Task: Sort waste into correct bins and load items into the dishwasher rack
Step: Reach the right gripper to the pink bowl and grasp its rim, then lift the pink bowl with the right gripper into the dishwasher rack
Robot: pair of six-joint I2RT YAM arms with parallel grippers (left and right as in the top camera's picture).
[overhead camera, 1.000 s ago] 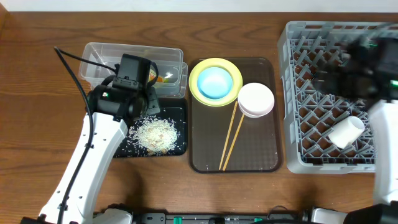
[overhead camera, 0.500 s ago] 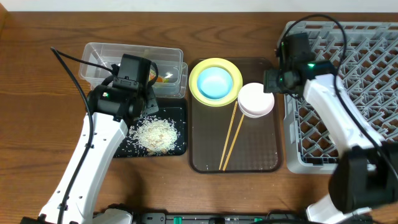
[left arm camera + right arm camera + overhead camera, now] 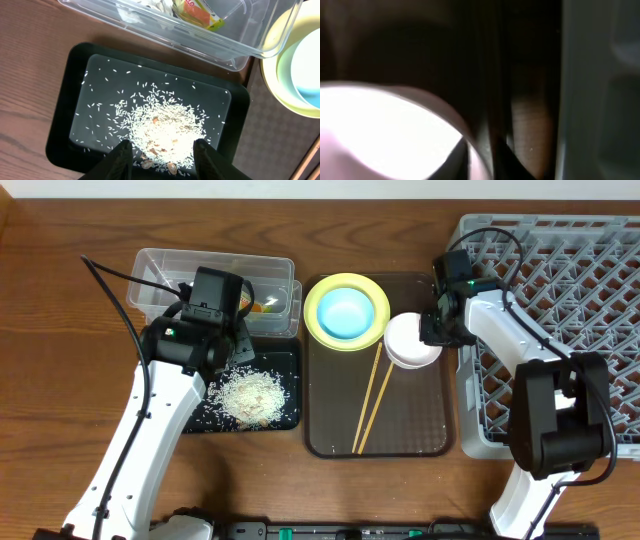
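The waste side looks mostly done. The green-and-yellow snack wrapper [image 3: 200, 12] lies in the clear tub [image 3: 215, 258], left of the brown serving tray [image 3: 400, 430] at its far end. The rice grains [image 3: 250, 395] sit heaped in the black tray [image 3: 285, 370], just left of the serving tray. The left claw [image 3: 162, 150] hangs over that heap, fingers apart and empty.

Loading is the larger job left. On the serving tray stand the yellow plate [image 3: 318, 320] with the light blue bowl [image 3: 346, 312] in it, the pink bowl [image 3: 408, 340] at the right edge, and the two chopsticks [image 3: 370, 405]. The dishwasher rack [image 3: 600, 280] waits on the counter right of the tray.

The right claw [image 3: 432, 330] is at the pink bowl's rim. The blurred wrist view does not show whether it has clamped.
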